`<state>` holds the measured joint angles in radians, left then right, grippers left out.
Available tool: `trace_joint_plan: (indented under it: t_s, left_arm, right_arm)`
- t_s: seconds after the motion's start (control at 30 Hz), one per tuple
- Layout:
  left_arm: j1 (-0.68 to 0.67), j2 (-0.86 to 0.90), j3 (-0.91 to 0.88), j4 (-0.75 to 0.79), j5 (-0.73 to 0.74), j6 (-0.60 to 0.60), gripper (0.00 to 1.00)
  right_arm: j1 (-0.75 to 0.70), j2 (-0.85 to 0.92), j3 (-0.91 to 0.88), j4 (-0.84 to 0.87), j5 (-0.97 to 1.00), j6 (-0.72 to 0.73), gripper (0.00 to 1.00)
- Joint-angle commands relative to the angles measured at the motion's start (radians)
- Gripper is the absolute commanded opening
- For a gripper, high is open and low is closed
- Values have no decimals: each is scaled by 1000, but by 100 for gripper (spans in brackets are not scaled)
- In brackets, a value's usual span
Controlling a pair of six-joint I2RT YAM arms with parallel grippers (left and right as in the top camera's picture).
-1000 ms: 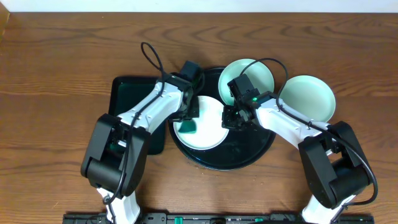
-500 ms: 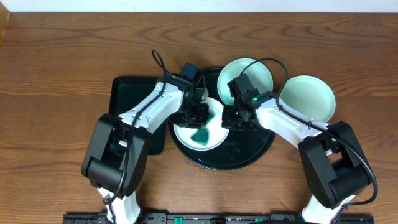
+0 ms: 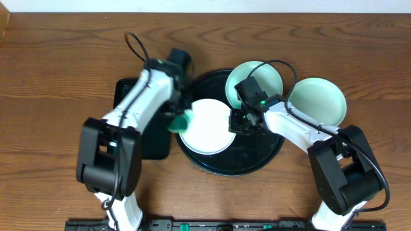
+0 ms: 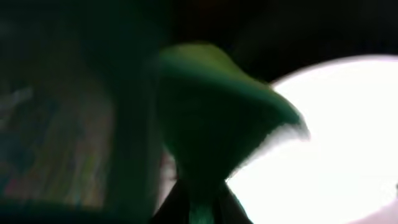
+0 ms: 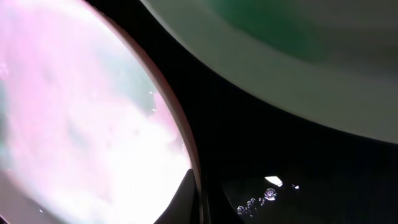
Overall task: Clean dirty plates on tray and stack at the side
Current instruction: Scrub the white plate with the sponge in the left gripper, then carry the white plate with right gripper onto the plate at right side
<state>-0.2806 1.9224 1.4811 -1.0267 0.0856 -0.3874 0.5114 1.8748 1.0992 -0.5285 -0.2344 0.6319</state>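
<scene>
The front plate [image 3: 205, 126] sits clean-looking on the tray [image 3: 257, 157]. The right tool [image 3: 235, 122] pinches its right rim, and the left tool [image 3: 177, 118], at its left edge, grips a green cloth [image 4: 211, 124]. The side plate [image 3: 319, 99] lies rightward on the counter [image 3: 64, 64], nearer the right arm.

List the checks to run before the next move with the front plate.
1. Front plate free of smear: ok, plain white.
2. Cloth clear of that plate: cannot tell, it hangs at the left rim.
3. Right gripper on the plate: ok, jaws straddle its right rim.
4. Side plate ready to stack on: ok, bare, on the table.
5. Back plate clean: not ok, green smear shows.
</scene>
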Motion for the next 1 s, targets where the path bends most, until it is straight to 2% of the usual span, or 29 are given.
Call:
trace_joint_plan:
  t_s: [0.0,0.13,0.27,0.43,0.73,0.97]
  left_arm:
    - [79,-40,154,-83,-27,-25,7]
    - [146,-97,272,-163,20,-10,7]
    - [181,-162,283,-172,49,0,7]
    - [193,-171,280,-188,14,35,7]
    - [246,-171,277,-162,11,34,7]
    - [258,-171,277,-162,8,35,7]
  right_arm:
    - [10,17,12,-3,20,-7,1]
    - [23,-6,14,-6,20,-37,1]
    - [48,-61,15,-18,32,-86,1]
    - [89,-169,15,-77,164,-156,1]
    - [223,-402,15,-201,718,-192,1]
    - [425,-472,15,-224,1222,-259,1]
